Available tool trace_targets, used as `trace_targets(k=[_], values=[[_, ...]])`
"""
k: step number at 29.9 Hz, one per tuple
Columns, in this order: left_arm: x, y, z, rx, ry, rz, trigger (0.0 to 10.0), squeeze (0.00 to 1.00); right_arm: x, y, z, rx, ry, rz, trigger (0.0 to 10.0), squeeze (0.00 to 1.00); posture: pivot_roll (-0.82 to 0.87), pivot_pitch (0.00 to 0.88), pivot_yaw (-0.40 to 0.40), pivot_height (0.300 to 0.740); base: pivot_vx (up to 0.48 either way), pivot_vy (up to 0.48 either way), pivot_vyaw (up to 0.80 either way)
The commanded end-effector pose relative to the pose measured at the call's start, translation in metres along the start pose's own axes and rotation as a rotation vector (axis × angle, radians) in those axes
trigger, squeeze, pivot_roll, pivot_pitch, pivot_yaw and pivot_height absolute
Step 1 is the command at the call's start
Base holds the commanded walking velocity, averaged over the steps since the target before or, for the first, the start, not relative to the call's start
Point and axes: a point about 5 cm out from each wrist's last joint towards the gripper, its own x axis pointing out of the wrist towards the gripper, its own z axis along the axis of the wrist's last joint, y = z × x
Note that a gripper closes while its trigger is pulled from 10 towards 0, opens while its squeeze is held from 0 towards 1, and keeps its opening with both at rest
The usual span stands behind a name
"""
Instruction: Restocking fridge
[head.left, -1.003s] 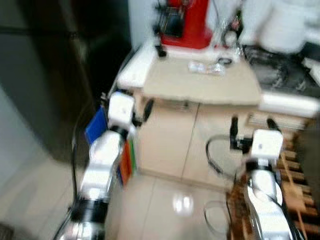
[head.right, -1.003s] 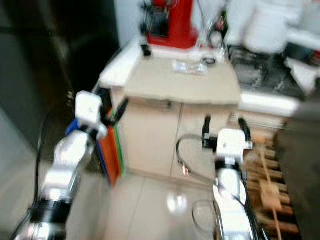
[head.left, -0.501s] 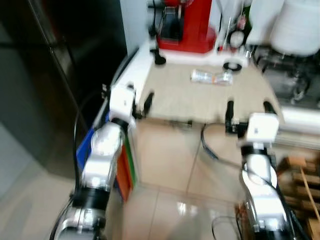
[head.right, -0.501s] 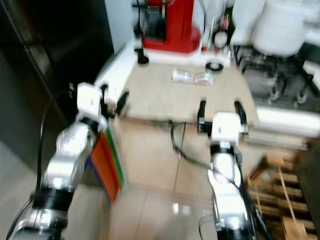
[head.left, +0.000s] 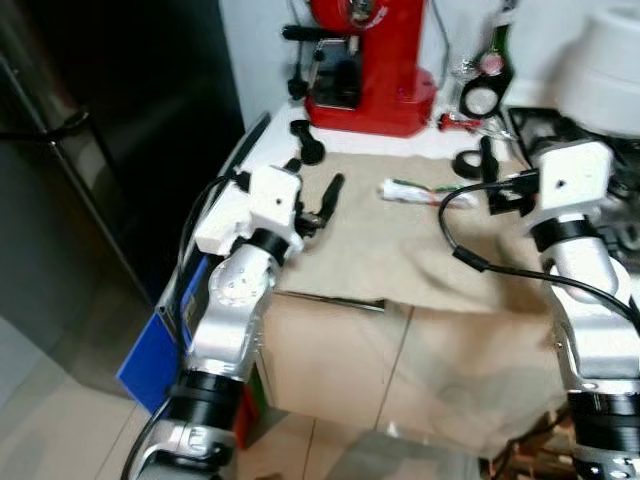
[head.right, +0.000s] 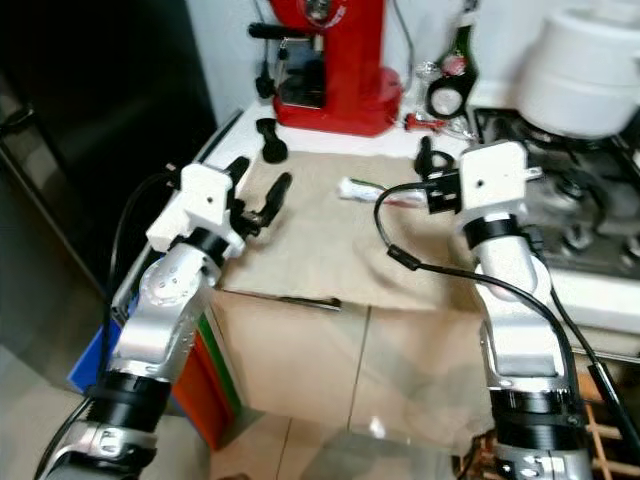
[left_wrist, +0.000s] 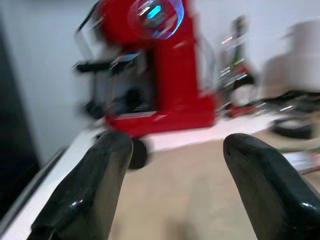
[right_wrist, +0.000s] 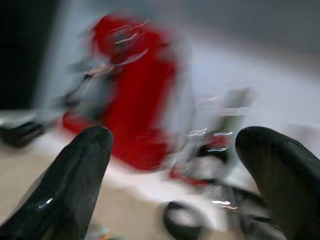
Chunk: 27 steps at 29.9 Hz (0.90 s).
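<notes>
A white tube-like pack (head.left: 415, 192) lies on its side on the beige counter top (head.left: 380, 250), in front of the red coffee machine. My left gripper (head.left: 315, 182) hovers open over the counter's left part, a hand's width left of the pack. My right gripper (right_wrist: 175, 150) is open too, held above the counter just right of the pack, one finger (head.left: 487, 160) showing beside its white wrist block. Nothing is between either pair of fingers. The dark fridge (head.left: 100, 150) stands at the left, its door shut.
A red coffee machine (head.left: 370, 60), a black tamper (head.left: 310, 150), a black ring (head.left: 468, 162) and a dark bottle (head.left: 497, 50) crowd the counter's back. A white pot (head.right: 590, 70) sits on the stove (head.right: 590, 215) at right. A blue board (head.left: 150, 350) stands below.
The camera has come closer to the counter and looks down on it more. Both arms have risen higher above the counter top, on either side of the pack.
</notes>
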Motion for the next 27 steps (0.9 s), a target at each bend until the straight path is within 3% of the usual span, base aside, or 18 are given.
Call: trace_targets(k=[1,2,5,8,9,14,21,27], values=[[0.005,-0.006,0.002,-0.012,-0.003,-0.015,10.0,0.0,-0.002,-0.009,-0.009,0.005,0.067,0.041,10.0,0.0,-0.05,0.013,0.027,0.74,0.0,0.0,0.0],[0.006,-0.007,0.003,-0.029,0.0,-0.014,10.0,0.0,-0.001,-0.015,-0.017,-0.065,0.126,0.128,10.0,0.0,-0.05,0.028,0.02,0.74,0.0,0.0,0.0],[0.007,-0.006,0.003,-0.035,0.003,-0.006,10.0,0.0,0.003,-0.026,-0.024,-0.131,0.211,0.224,10.0,0.0,-0.06,0.044,0.019,0.74,0.0,0.0,0.0],[0.006,-0.006,0.002,-0.04,0.009,-0.002,10.0,0.0,0.007,-0.036,-0.023,-0.168,0.24,0.234,10.0,0.0,-0.05,0.052,0.018,0.74,0.0,0.0,0.0],[0.003,-0.006,0.002,-0.039,0.013,-0.004,10.0,0.0,0.013,-0.045,-0.017,-0.204,0.252,0.261,10.0,0.0,-0.05,0.07,0.015,0.74,0.0,0.0,0.0],[0.001,-0.004,0.001,-0.034,0.024,-0.003,10.0,0.0,0.03,-0.057,0.001,-0.275,0.244,0.365,10.0,0.0,-0.04,0.086,0.012,0.74,0.0,0.0,0.0],[-0.005,0.001,0.003,-0.023,0.034,0.008,10.0,0.0,0.044,-0.056,0.009,-0.253,0.297,0.604,10.0,0.0,-0.01,0.122,-0.008,0.74,0.0,0.0,0.0],[-0.012,0.008,0.003,-0.014,0.044,0.04,10.0,0.0,0.06,-0.052,-0.001,-0.351,0.367,0.69,10.0,0.0,0.02,0.147,-0.034,0.74,0.0,0.0,0.0]])
